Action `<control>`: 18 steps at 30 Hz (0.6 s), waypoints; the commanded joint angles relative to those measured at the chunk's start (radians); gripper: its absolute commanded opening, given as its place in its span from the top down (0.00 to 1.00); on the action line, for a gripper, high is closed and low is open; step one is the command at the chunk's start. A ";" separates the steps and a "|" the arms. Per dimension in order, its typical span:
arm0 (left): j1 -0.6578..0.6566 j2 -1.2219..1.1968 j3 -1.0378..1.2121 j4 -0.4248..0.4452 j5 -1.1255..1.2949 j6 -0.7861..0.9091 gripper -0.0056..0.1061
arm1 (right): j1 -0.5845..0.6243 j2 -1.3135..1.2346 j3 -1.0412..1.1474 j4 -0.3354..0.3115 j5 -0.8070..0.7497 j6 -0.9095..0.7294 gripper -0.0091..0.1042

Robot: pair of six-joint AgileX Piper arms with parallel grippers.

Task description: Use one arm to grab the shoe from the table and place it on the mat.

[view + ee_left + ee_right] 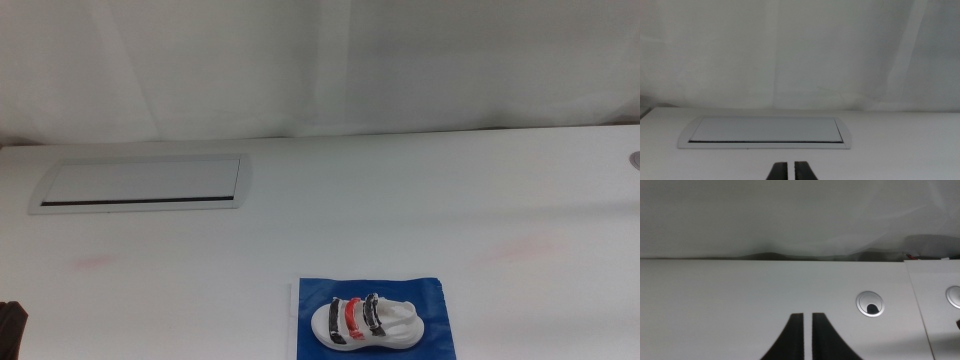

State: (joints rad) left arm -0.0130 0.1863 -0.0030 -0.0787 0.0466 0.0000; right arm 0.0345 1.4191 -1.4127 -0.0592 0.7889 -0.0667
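Note:
The white sandal [366, 322] with two black straps and one red strap stands upright on the blue mat [440, 310] near the front edge of the white table [400, 200]. No gripper is near it. My left gripper [791, 172] shows only its two dark jaw tips, close together with a narrow gap, empty, pointing toward the grey inset panel [765, 131]. A dark bit of the left arm [10, 325] sits at the bottom left corner of the middle view. My right gripper [806, 335] is out of the middle view, its jaws close together over bare table.
The grey inset panel [140, 182] lies at the back left of the table. A white curtain [320, 60] hangs behind the table. Round cable grommets [870, 303] sit in the tabletop ahead of the right gripper, one at the table's right edge [634, 158].

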 commanded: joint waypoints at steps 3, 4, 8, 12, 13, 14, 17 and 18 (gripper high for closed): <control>-0.004 -0.004 0.010 -0.004 -0.013 -0.008 0.98 | -0.005 -0.170 0.149 0.002 -0.087 0.016 0.94; -0.004 -0.004 0.010 -0.004 -0.013 -0.008 0.98 | -0.005 -0.214 0.185 0.004 -0.106 0.016 0.94; -0.004 -0.004 0.010 -0.004 -0.013 -0.008 0.98 | -0.005 -0.386 0.310 0.007 -0.158 0.016 0.94; -0.004 -0.004 0.010 -0.004 -0.013 -0.008 0.98 | -0.005 -0.584 0.432 -0.007 -0.161 0.014 0.94; -0.004 -0.004 0.010 -0.004 -0.013 -0.008 0.98 | -0.005 -0.636 0.465 -0.003 -0.161 0.014 0.94; -0.004 -0.004 0.010 -0.004 -0.013 -0.008 0.98 | -0.005 -0.680 0.492 0.002 -0.161 0.014 0.94; -0.004 -0.004 0.010 -0.004 -0.013 -0.008 0.98 | -0.005 -0.838 0.592 0.004 -0.159 0.014 0.94; -0.004 -0.004 0.010 -0.004 -0.013 -0.008 0.98 | -0.005 -0.897 0.629 0.004 -0.159 0.014 0.94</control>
State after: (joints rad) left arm -0.0130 0.1856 -0.0030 -0.0787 0.0466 0.0000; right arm 0.0345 0.6092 -0.8337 -0.0567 0.6345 -0.0492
